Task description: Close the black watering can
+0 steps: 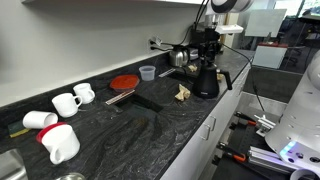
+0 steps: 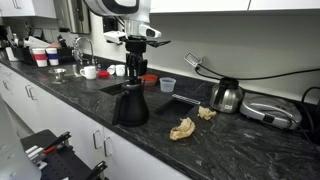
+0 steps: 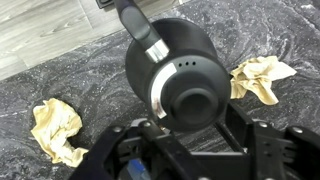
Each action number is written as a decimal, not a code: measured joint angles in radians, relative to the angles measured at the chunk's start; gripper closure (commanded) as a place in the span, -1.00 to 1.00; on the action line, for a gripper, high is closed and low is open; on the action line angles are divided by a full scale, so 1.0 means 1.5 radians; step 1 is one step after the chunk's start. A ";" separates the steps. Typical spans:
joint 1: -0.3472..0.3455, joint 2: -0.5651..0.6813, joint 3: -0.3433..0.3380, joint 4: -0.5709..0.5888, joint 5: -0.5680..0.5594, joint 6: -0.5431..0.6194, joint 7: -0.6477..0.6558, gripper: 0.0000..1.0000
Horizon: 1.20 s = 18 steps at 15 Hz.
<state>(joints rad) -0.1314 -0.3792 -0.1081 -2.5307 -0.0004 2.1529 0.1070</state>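
The black watering can [image 3: 185,55] stands upright, handle [image 3: 137,25] pointing upper-left in wrist view; hand [image 3: 195,132] spread above it

Arm [image 2: 125,8] angled down, tool [image 2: 135,78] vertical, jaws apart

The small matt black kettle-shaped watering can has a smooth, dull body, and its lid shows only a faint sheen. Under the can, the dark veined stone countertop [image 3: 90,92] looks polished and lightly glossy. On either side of the can lie crumpled tan paper wads [image 3: 262,77], creased and rough. Near the can, a silver metal pot [image 2: 226,96] shines mirror-bright.
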 measured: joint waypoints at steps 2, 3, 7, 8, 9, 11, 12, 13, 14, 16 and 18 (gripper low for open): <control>0.000 -0.001 0.000 0.000 0.000 0.000 0.000 -0.96; 0.000 -0.002 -0.001 0.000 0.000 0.000 0.000 -1.00; -0.005 -0.029 -0.013 0.001 0.000 -0.005 -0.004 -1.00; -0.006 -0.039 -0.020 0.001 0.001 -0.011 -0.012 -1.00; -0.008 -0.050 -0.029 0.001 0.002 -0.021 -0.024 -1.00; -0.016 -0.076 -0.058 0.001 0.004 -0.056 -0.069 -1.00; -0.020 -0.089 -0.071 0.001 0.005 -0.072 -0.089 -1.00; -0.020 -0.097 -0.078 0.000 0.006 -0.079 -0.098 -1.00; -0.020 -0.100 -0.079 0.000 0.006 -0.080 -0.100 -1.00; -0.017 -0.098 -0.075 -0.001 0.007 -0.080 -0.100 -1.00; -0.017 -0.097 -0.075 -0.001 0.007 -0.080 -0.100 -1.00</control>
<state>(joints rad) -0.1570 -0.5244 -0.2208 -2.5323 0.0100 2.0327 -0.0430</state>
